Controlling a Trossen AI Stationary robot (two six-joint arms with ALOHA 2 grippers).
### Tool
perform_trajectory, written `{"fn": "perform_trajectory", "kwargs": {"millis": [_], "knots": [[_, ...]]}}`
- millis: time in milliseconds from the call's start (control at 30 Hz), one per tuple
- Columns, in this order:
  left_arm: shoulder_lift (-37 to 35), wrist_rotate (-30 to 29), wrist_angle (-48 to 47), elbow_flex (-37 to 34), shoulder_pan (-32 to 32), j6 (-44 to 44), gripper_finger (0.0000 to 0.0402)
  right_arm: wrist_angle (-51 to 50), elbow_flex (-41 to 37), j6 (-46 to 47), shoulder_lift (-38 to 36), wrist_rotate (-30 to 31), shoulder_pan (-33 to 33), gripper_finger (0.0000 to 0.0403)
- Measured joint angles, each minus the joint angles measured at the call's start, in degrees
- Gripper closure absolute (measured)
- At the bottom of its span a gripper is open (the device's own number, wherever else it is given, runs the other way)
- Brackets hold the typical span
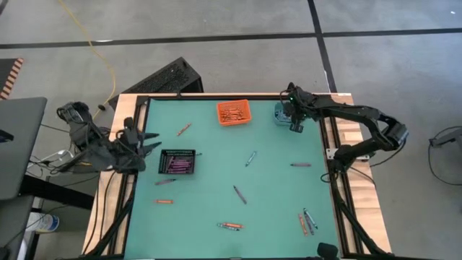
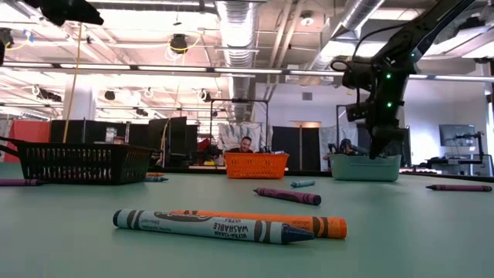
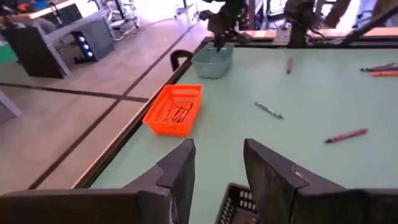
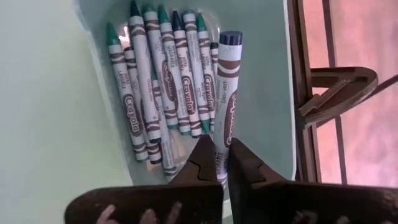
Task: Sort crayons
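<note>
My right claw (image 4: pixel 222 163) hangs over the teal bin (image 1: pixel 283 113) at the counter's (image 1: pixel 274 188) far right corner, pinched narrow on a blue crayon (image 4: pixel 226 93) that points down into it. Step in hand, as I judge it: depositing. Next move calls for parting the fingers, then lifting clear. The bin holds roughly ten blue-teal crayons (image 4: pixel 163 81). My left claw (image 3: pixel 214 171) waits, parted and empty, by the black bin (image 1: pixel 178 161). Bins counted: three, with the orange bin (image 1: pixel 234 112). About a dozen loose crayons (image 1: pixel 239 193) lie scattered unsorted.
</note>
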Motion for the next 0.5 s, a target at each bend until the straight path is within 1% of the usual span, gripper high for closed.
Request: {"fn": "perform_trajectory", "kwargs": {"millis": [100, 233, 367, 500], "knots": [[-3.2, -0.6, 0.1, -2.0, 1.0, -0.1, 0.0276, -0.2, 0.0, 0.0, 0.1, 0.1, 0.0, 0.0377], [-5.7, -0.2, -0.1, -4.1, 1.2, -0.8, 0.0276, -0.5, 0.0, 0.0, 0.1, 0.3, 0.0, 0.0344], [-5.9, 1.1, -0.9, -4.1, 1.2, -0.6, 0.0276, -0.6, 0.0, 0.0, 0.1, 0.9, 0.0, 0.0319], [-5.9, 3.0, -0.9, -4.1, 1.2, -0.5, 0.0276, -2.8, 1.0, 0.2, -0.5, 3.8, 0.8, 0.0301]]}}
